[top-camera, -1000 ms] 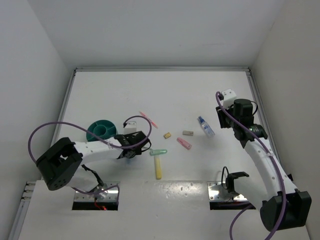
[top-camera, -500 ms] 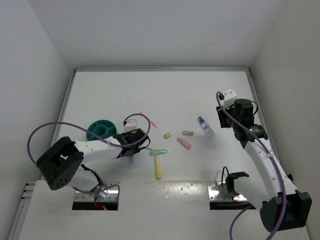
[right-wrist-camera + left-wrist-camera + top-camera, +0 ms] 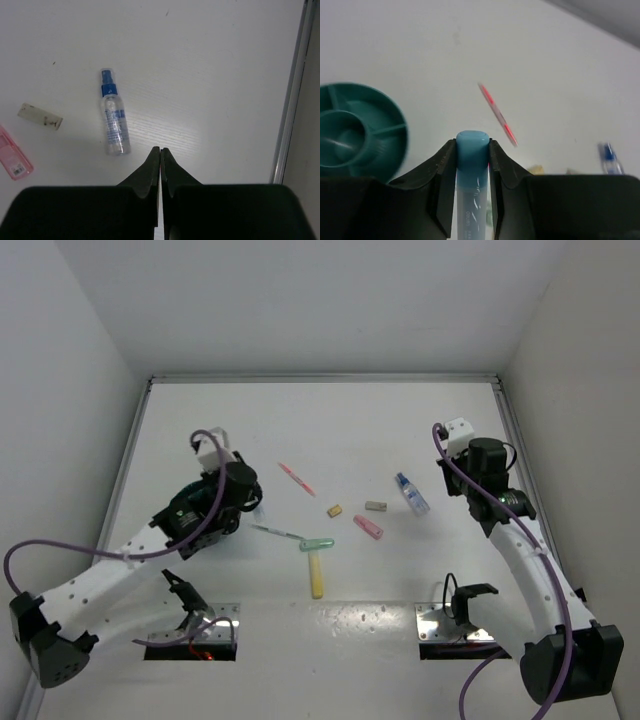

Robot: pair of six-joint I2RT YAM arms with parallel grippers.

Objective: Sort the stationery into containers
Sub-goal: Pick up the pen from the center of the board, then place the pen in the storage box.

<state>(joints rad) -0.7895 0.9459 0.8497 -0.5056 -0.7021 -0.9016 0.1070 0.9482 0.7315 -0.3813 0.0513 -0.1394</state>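
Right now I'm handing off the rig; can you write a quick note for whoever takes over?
Left gripper: shut on the light-blue marker, near the teal cup.
Right gripper: shut, empty, beside the bottle.
Done: nothing seen in the cup's visible part.
Left on the table: yellow marker, pink marker, green pen, pink-red pen, two erasers, bottle.

Light-blue marker [image 3: 470, 200] now aloft in left gripper [image 3: 471, 146]; right gripper [image 3: 160, 153] closed.

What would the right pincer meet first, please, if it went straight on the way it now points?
Probably only bare table: the shut right pincer points past the bottle, which lies off to one side; depth is unclear.
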